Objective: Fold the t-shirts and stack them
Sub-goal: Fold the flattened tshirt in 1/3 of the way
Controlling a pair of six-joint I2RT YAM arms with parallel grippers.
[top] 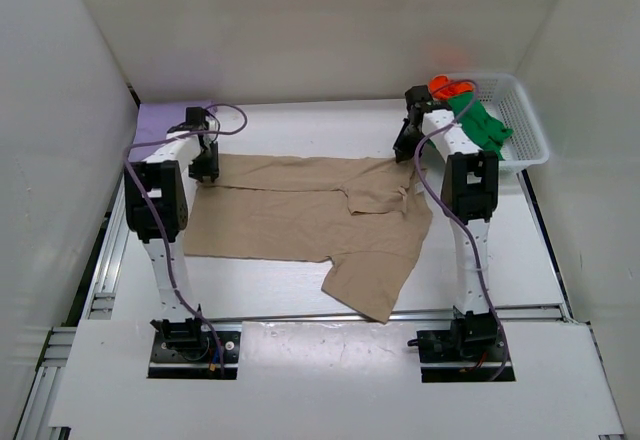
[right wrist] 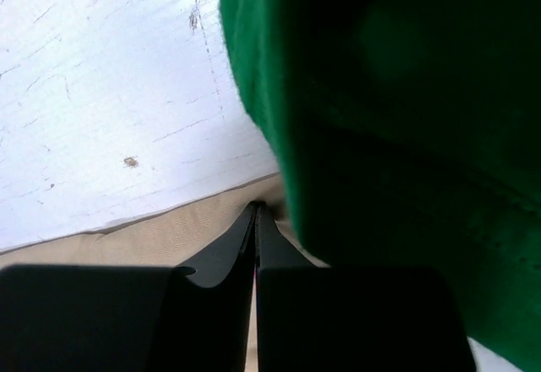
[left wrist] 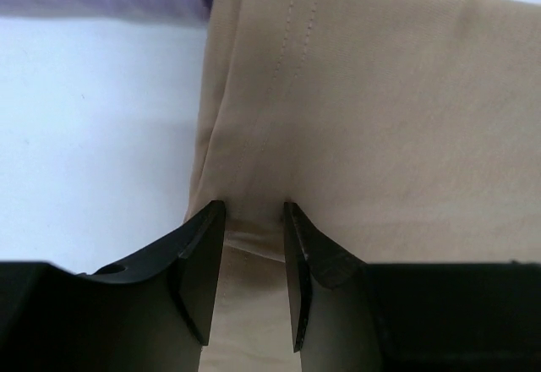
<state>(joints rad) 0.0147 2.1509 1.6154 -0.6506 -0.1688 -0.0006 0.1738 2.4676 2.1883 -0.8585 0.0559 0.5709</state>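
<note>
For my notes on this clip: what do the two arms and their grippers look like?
The left arm and right arm are alike: white links, boxy black joint housings, black bases. A greyish-purple cable loops along each. The left gripper and right gripper have plain black fingers tapering to thin tips. No markings are legible.

You look down on a white table (top: pixel 290 295) closed in by a plain white back wall (top: pixel 320 20) and side panels (top: pixel 50 160). Metal rails (top: pixel 100 280) edge its left side; a white board (top: pixel 330 385) spans the near edge. The light is soft and even.
</note>
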